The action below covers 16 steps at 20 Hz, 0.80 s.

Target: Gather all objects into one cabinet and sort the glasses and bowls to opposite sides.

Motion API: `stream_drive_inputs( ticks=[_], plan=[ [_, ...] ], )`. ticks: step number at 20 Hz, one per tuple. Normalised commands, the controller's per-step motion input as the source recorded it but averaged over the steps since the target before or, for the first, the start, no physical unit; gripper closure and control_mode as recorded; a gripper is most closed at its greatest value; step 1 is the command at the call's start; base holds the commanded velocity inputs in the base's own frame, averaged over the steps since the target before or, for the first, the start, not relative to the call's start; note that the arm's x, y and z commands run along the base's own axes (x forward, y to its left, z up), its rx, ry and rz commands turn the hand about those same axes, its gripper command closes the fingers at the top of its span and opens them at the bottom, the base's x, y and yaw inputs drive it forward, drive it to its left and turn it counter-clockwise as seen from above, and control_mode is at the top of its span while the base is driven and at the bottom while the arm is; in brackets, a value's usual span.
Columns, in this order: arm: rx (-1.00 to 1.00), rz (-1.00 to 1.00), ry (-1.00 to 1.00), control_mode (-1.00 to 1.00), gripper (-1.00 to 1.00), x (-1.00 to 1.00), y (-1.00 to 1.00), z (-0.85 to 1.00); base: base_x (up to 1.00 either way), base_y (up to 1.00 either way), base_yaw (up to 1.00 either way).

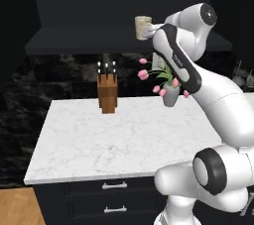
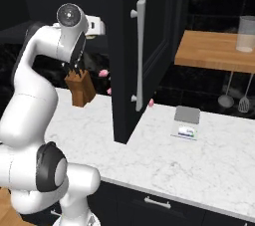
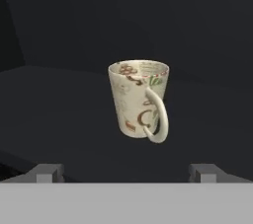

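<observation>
cup (image 3: pixel 137 100): brown and green markings run over its cream wall and inner rim; one brown curl near the handle, at about 5 o'clock on the wall, looks like a "C", but no word or number can be read.
small device (image 2: pixel 186 123): lies on the marble counter (image 2: pixel 199 160) at about 3 o'clock in the right base view; its front panel carries a small bluish label, too blurred to read.
knife block (image 1: pixel 107 95): plain wood, no lettering to be made out.
</observation>
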Motion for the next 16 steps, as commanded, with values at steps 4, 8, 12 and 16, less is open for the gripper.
stream_drive_inputs(
  ticks=[4, 8, 12, 16],
  plan=[
    [0.03, 0.0, 0.0, -1.0, -1.0, 0.7, 0.0, 0.0, 0.0, 0.0, 0.0],
    [0.0, 0.03, 0.02, -1.0, -1.0, 0.41, -0.13, 0.0, 0.0, 0.0, 0.0],
    [0.0, 0.06, 0.04, -1.0, -1.0, 0.1, -0.07, 0.0, 0.0, 0.0, 0.0],
    [0.0, 0.09, 0.02, -1.0, -1.0, 0.09, 0.0, 0.0, 0.0, 0.0, 0.0]
  ],
)
